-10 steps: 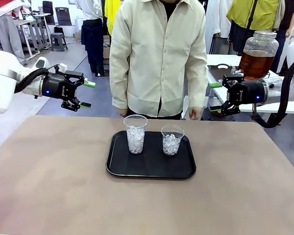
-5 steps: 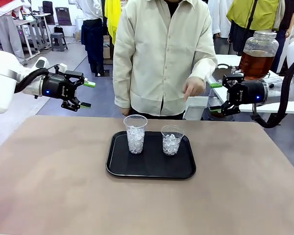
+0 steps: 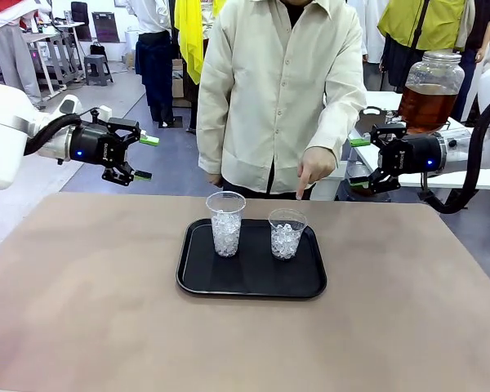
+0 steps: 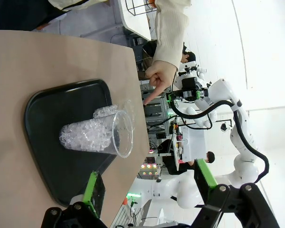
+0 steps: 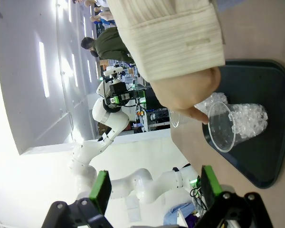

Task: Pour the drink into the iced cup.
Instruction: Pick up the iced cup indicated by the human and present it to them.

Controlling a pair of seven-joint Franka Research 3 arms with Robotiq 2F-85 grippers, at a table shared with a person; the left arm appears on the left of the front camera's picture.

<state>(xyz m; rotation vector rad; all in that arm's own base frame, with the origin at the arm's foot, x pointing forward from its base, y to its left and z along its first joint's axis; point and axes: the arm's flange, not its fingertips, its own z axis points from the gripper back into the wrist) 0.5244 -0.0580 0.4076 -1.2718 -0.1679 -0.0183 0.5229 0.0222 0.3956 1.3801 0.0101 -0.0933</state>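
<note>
Two clear plastic cups of ice stand on a black tray (image 3: 253, 282): a taller cup (image 3: 226, 223) on the left and a shorter cup (image 3: 287, 233) on the right. A person's hand (image 3: 314, 167) points a finger down at the shorter cup. The drink, amber liquid, sits in a lidded glass jar (image 3: 430, 91) on a white table behind the right arm. My left gripper (image 3: 145, 158) hovers open, off the table's far left. My right gripper (image 3: 358, 163) hovers open at the far right, beside the jar's table. In the right wrist view the hand (image 5: 190, 95) is just above a cup (image 5: 237, 123).
The brown table (image 3: 90, 310) is bare around the tray. The person in a cream shirt (image 3: 278, 90) stands at the far edge. The left wrist view shows the tray (image 4: 47, 142), an iced cup (image 4: 97, 135) and the pointing hand (image 4: 157, 78).
The person's hand rose from the table's far edge and now points down at the shorter cup. Neither arm has moved.
</note>
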